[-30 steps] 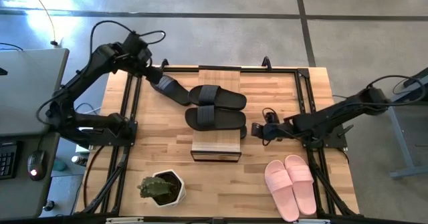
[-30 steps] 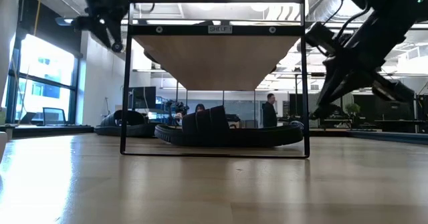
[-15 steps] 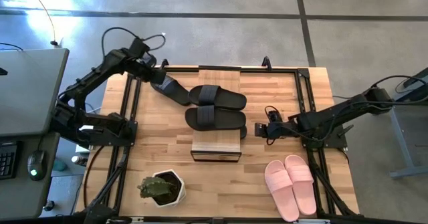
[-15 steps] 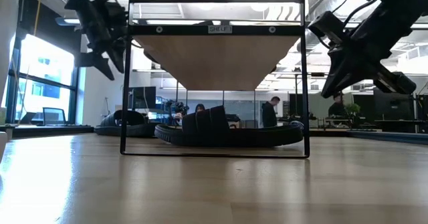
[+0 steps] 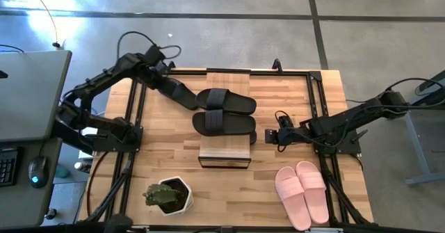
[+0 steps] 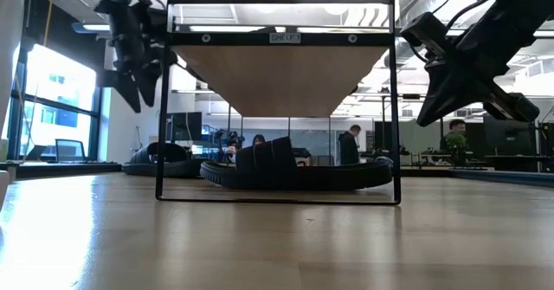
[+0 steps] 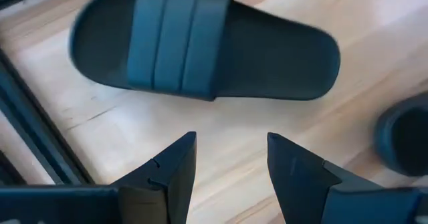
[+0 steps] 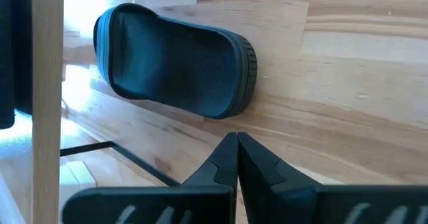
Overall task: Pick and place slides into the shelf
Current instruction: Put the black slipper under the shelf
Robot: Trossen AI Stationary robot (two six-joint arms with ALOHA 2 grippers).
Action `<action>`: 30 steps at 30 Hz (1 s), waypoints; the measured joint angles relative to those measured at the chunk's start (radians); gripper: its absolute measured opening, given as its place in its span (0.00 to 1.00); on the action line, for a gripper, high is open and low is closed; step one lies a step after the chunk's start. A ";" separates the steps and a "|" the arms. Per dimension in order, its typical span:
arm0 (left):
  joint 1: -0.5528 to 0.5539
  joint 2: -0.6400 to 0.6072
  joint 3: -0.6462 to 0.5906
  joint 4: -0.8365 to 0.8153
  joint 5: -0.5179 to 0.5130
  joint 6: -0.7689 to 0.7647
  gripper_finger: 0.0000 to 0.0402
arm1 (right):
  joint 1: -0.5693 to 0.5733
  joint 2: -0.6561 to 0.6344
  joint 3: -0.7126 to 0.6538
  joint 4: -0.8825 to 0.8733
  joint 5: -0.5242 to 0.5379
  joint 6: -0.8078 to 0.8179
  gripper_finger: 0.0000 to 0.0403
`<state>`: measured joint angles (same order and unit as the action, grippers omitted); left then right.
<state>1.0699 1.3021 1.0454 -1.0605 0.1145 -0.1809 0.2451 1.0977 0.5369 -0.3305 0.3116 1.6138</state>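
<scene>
The shelf (image 5: 226, 153) stands mid-table. Two black slides (image 5: 224, 101) (image 5: 224, 124) lie across its plank top. Another black slide (image 6: 294, 173) lies under it, its end (image 8: 174, 60) poking out at the shelf's right side. One more black slide (image 7: 200, 47) lies flat on the table, left of the shelf (image 5: 179, 92). My left gripper (image 7: 231, 140) hangs part open well above this slide, pointing down at the bare wood beside it (image 6: 141, 95). My right gripper (image 8: 236, 138) is shut, slanting down a little short of the poking-out end (image 5: 265, 137).
A pale pink pair of slides (image 5: 302, 191) lies near the table's front right corner. A potted green plant (image 5: 167, 195) stands at the front left. Black frame rails (image 5: 135, 115) run along the table's left and right sides. Bare wood lies in front of the shelf.
My left gripper has come down from above shelf-top height toward the black slide left of the shelf, tipping to point more steeply down. It has stayed part open. The slides have not moved.
</scene>
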 joint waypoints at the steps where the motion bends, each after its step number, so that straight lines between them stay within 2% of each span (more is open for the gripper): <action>1: -0.014 0.013 0.000 0.003 -0.026 -0.006 0.42 | 0.000 0.000 0.000 0.000 0.002 0.000 0.00; 5: -0.030 0.051 -0.012 0.021 -0.104 -0.010 0.42 | 0.000 0.000 0.000 0.006 0.003 0.000 0.00; 12: -0.046 0.064 -0.090 0.123 -0.127 0.009 0.42 | 0.000 0.000 0.000 0.006 0.022 -0.003 0.00; 22: -0.123 0.063 -0.201 0.332 -0.360 -0.029 0.42 | 0.000 0.000 0.000 0.006 0.020 -0.018 0.00; 27: -0.125 0.063 -0.224 0.372 -0.366 -0.006 0.42 | 0.000 0.000 0.000 0.006 0.013 -0.016 0.00; 30: -0.121 0.063 -0.237 0.389 -0.323 0.039 0.42 | 0.000 0.000 0.000 0.006 0.013 -0.017 0.00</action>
<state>0.9485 1.3651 0.8083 -0.6712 -0.2080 -0.1415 0.2447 1.0981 0.5369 -0.3244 0.3248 1.5972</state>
